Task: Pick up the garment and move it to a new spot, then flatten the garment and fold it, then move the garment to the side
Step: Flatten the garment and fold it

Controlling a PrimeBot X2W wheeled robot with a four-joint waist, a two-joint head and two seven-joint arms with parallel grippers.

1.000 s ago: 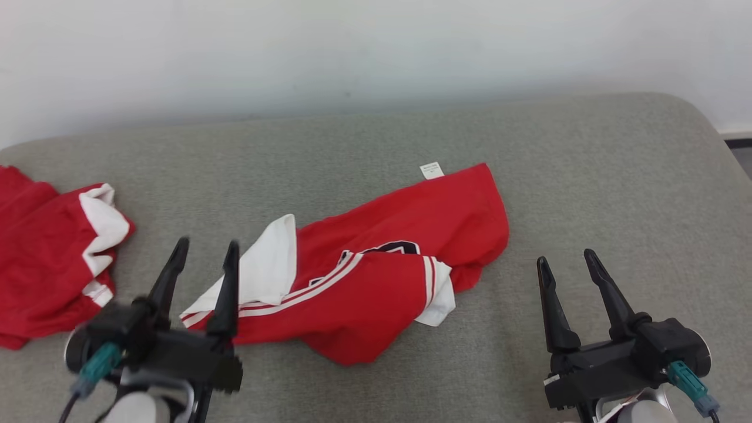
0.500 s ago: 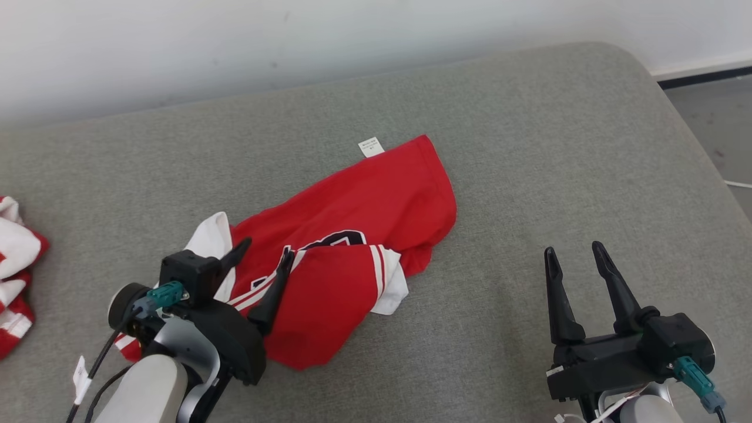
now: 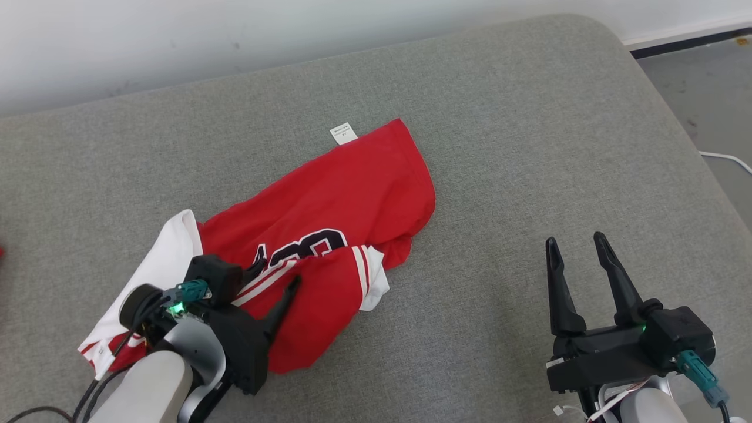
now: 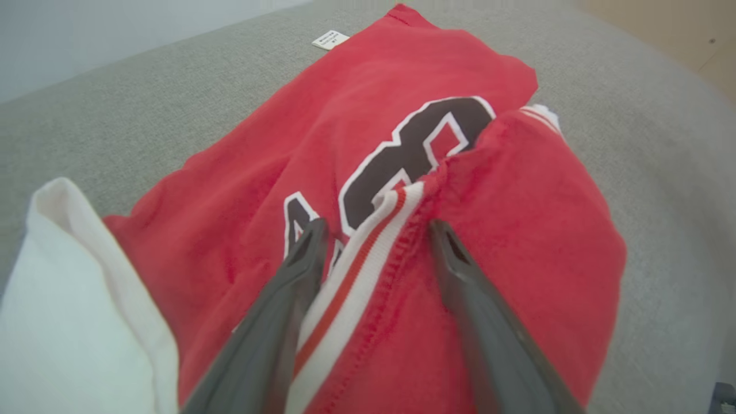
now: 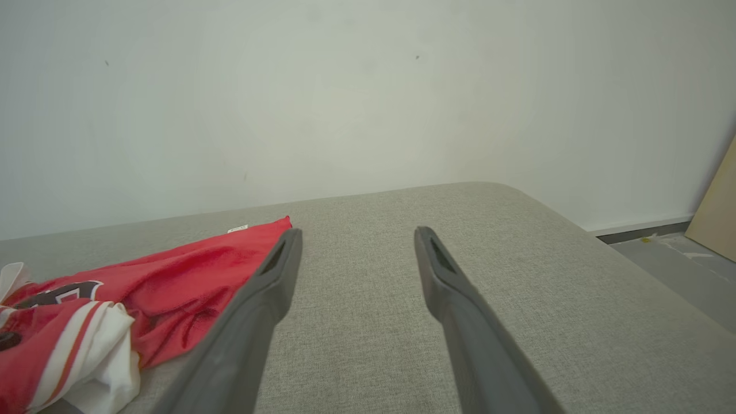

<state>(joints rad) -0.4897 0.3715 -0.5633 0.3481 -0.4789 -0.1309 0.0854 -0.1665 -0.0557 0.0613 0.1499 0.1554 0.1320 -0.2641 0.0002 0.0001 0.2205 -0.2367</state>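
The garment [image 3: 346,188] is a red jersey with white sleeves, striped trim and a black number, lying crumpled on the grey cushion [image 3: 529,129]. My left gripper [image 3: 276,275] is down on its near part. Seen from the left wrist, the left gripper [image 4: 376,224] is open, its fingers straddling a raised fold of white-and-red trim on the garment [image 4: 374,86], and the fingers are not pinching it. Well to the right of the cloth, my right gripper [image 3: 574,239] hovers open over bare cushion. In the right wrist view, the right gripper [image 5: 357,231] has nothing between its fingers, and the garment [image 5: 190,270] lies to its left.
A white label [image 3: 343,133] sticks out at the garment's far edge. A white wall [image 3: 235,35] backs the cushion. The cushion's rounded right edge drops to grey floor [image 3: 705,94], where a white cable [image 3: 725,158] lies. A beige board [image 5: 716,195] leans at far right.
The head camera has swung, so another red garment at the left has slid out of frame. My left gripper has moved forward and down onto the garment, over the striped trim. The right gripper has moved a little.
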